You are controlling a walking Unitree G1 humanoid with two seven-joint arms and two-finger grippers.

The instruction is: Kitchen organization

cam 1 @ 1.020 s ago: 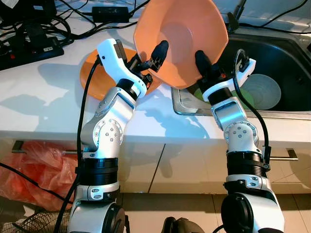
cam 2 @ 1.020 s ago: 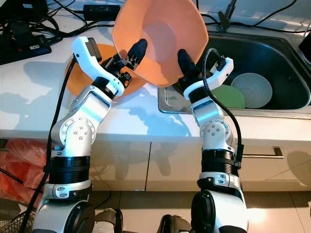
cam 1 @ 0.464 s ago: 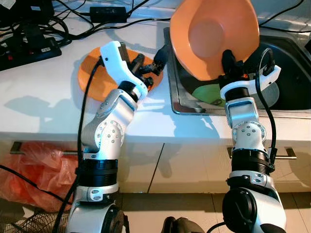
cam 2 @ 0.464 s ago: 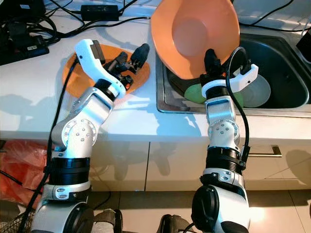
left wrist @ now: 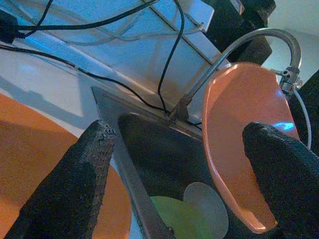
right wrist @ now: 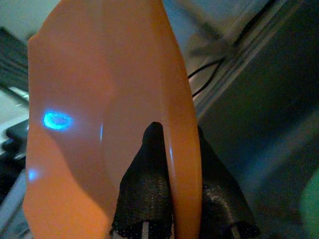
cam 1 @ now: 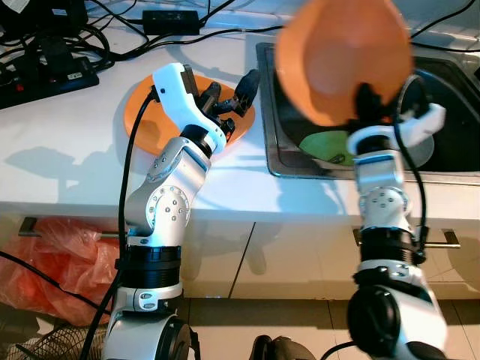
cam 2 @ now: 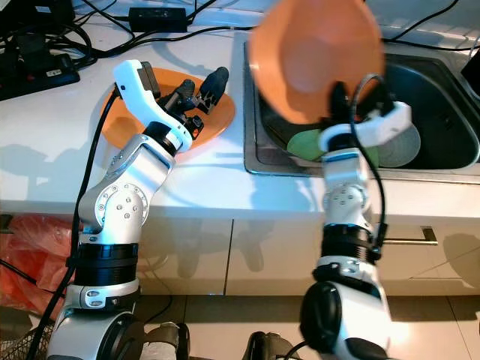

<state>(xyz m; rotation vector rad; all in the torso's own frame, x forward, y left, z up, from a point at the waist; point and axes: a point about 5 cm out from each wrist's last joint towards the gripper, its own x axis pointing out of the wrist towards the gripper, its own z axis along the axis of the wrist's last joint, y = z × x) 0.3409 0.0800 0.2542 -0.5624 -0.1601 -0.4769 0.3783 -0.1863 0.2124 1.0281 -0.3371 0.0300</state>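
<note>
Orange bowl (cam 1: 341,60) carried further over sink (cam 1: 450,97), right hand (cam 1: 365,96) pinching its rim, left hand (cam 1: 229,96) spread wide.

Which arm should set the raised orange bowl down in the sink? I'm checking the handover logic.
Right. The right gripper already pinches the orange bowl by its rim above the sink; the left gripper is open over the orange plate.

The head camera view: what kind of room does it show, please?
Most likely a home kitchen. A steel sink is set into a white countertop with cabinet doors below, a faucet curves over the basin, and dishes lie in the sink, among them a green plate.
</note>
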